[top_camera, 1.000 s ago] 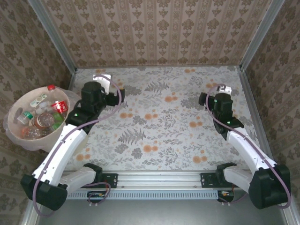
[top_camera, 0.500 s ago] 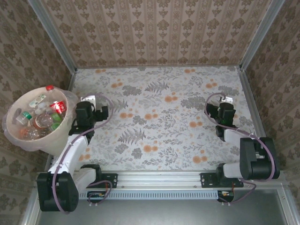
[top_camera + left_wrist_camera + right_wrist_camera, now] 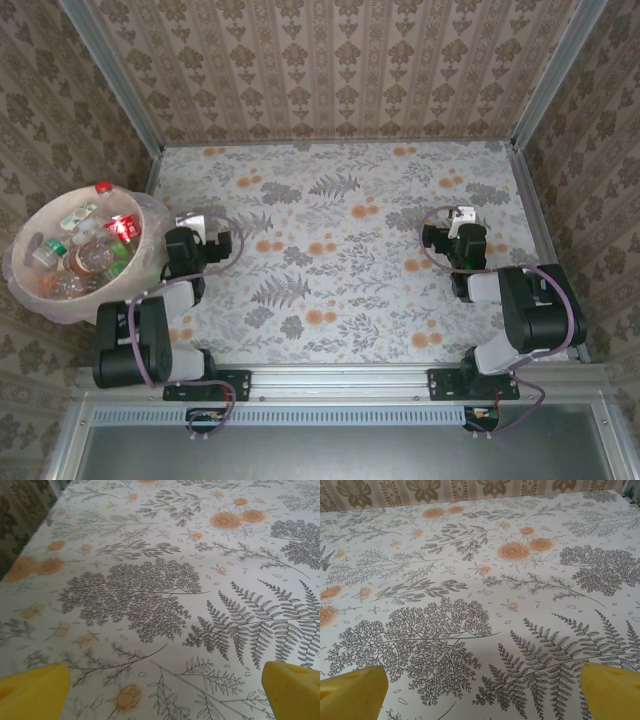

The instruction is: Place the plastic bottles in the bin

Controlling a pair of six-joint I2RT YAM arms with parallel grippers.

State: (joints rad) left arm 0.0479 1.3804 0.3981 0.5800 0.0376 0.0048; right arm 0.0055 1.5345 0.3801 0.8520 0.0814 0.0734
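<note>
Your left tool (image 3: 196,228) stands wide open with nothing between its yellow fingers (image 3: 32,690), and your right tool (image 3: 455,228) is the same; both wrist views look down on the floral tabletop (image 3: 340,260). Over the last second both arms have folded back from their reach into a tucked pose near their bases. The plastic bottles (image 3: 90,250) lie heaped in the bin (image 3: 70,308), off the tabletop's left edge, near the left tool. That reads as the task finished and the arms parking.
</note>
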